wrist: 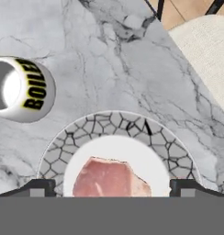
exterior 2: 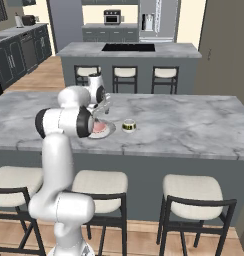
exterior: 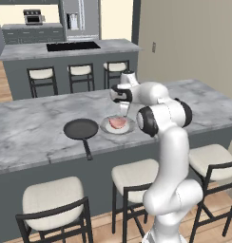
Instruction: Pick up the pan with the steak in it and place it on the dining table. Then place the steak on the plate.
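Steak: the pink steak [exterior: 118, 123] lies flat in the middle of the plate. In the hand view its near part is hidden by the gripper's grey body.
Plate: the round pale plate [exterior: 129, 128] sits on the dining table. Its rim has a cracked grey pattern in the hand view [wrist: 114, 123]. In the right base view the arm's dark joint hides the plate's 9 o'clock side.
Pan: the black pan [exterior: 81, 128] is on the table at 9 o'clock from the plate in the left base view, just beside it but not touching. It holds nothing. Its thin handle points to 6 o'clock, toward the table's near edge.
Dining table: the grey marble dining table [exterior: 37, 128] holds the pan, the plate and a cup.
Gripper: the gripper [wrist: 113, 187] hangs right above the steak with its two fingers spread wide, one on each side of the meat. It holds nothing. I cannot tell if the tips touch the plate. In the left base view the hand [exterior: 123, 110] covers the plate's far rim.
Cup: a small cup [exterior 2: 128, 125] with a yellow and black band stands at 3 o'clock from the plate in the right base view, near it. The word on the band is partly hidden.
Stools: pale stools [exterior: 52, 195] stand along the table's near side, cut off at the bottom.
Far counter: another counter [exterior 2: 128, 48] with a black cooktop is behind, at 12 o'clock.
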Available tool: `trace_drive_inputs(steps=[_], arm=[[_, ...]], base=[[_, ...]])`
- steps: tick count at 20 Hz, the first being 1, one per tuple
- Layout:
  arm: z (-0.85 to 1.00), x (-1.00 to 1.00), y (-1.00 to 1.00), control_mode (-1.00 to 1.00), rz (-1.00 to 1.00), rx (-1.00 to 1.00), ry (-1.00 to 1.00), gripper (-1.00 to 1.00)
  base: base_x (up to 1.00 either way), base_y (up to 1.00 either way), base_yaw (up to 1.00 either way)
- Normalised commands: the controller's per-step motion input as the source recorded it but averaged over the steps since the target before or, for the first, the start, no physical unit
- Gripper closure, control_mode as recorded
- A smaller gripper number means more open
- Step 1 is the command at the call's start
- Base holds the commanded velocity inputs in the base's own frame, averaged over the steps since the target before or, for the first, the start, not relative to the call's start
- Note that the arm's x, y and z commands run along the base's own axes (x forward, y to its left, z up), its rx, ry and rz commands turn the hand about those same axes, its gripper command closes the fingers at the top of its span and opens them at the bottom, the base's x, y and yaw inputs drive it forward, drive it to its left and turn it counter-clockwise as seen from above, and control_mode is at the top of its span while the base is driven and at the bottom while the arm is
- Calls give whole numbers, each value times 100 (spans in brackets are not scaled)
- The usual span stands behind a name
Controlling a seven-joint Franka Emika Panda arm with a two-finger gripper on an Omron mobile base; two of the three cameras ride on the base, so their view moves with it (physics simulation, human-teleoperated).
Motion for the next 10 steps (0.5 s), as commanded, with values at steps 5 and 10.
trace_drive_inputs(steps=[5,10], arm=[[47,-99,1,-100,-10,7,3,-100],[32,-100,5,-100,-5,5,-2,-100]], base=[[0,0,0],[0,0,0]])
